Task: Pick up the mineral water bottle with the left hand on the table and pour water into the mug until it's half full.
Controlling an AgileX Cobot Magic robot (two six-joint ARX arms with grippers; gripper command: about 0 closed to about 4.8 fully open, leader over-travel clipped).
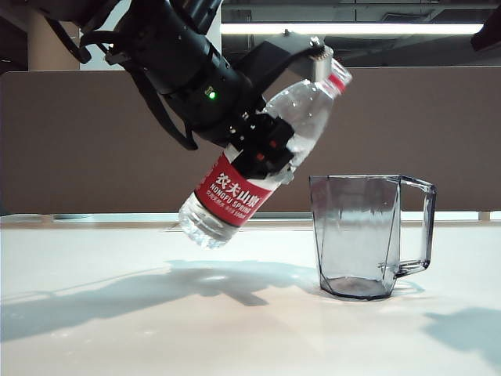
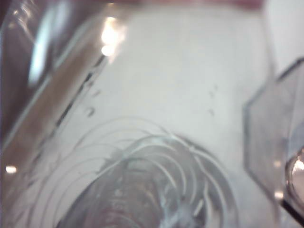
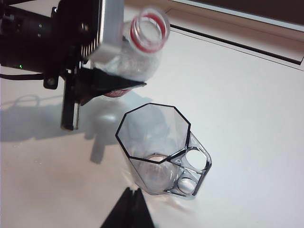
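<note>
My left gripper [image 1: 266, 153] is shut on the mineral water bottle [image 1: 235, 192], holding it in the air, tilted. Its base points down-left and its open red-ringed mouth [image 3: 149, 28] sits up and to the left of the mug [image 1: 368, 235]. No stream of water leaves the mouth. The smoky faceted mug stands upright on the white table [image 1: 117, 329], handle to the right; I see no water level in it. In the left wrist view the ribbed bottle [image 2: 142, 180] fills the picture, with the mug's rim [image 2: 266, 142] beyond. My right gripper [image 3: 133, 199] hangs shut, well away from the mug [image 3: 156, 142].
A brown partition [image 1: 78, 141] runs behind the table. A dark groove [image 3: 237, 45] marks the table's far edge. The left arm's shadow [image 1: 102, 298] lies on the tabletop left of the mug.
</note>
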